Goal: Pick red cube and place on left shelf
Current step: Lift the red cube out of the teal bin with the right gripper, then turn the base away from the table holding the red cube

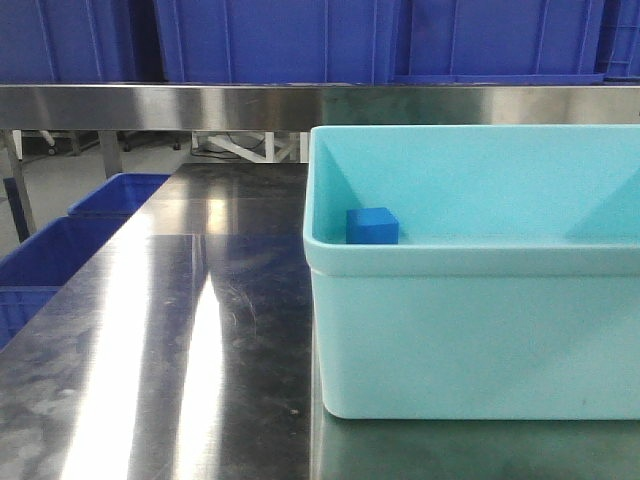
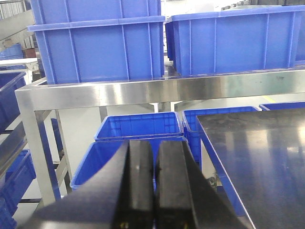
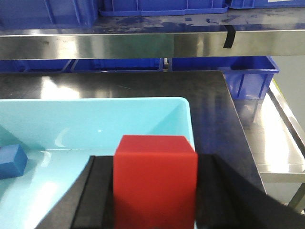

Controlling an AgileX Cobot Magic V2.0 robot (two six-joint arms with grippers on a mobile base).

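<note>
A: Where do we find the red cube (image 3: 155, 179)?
B: Clamped in the right gripper (image 3: 155, 205), jaws pressing its two side faces, over the turquoise tub (image 3: 188, 112). Left gripper (image 2: 153, 186): jaws closed together, empty.
A: Handling?
B: We judge it light, rigid, smooth-faced; flat opposite sides suit us best, centred, to avoid slipping.

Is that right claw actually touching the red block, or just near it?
Touching. The right wrist view shows the red cube sitting between the right gripper's black fingers, with both pressed flat against its sides and no gap.
</note>
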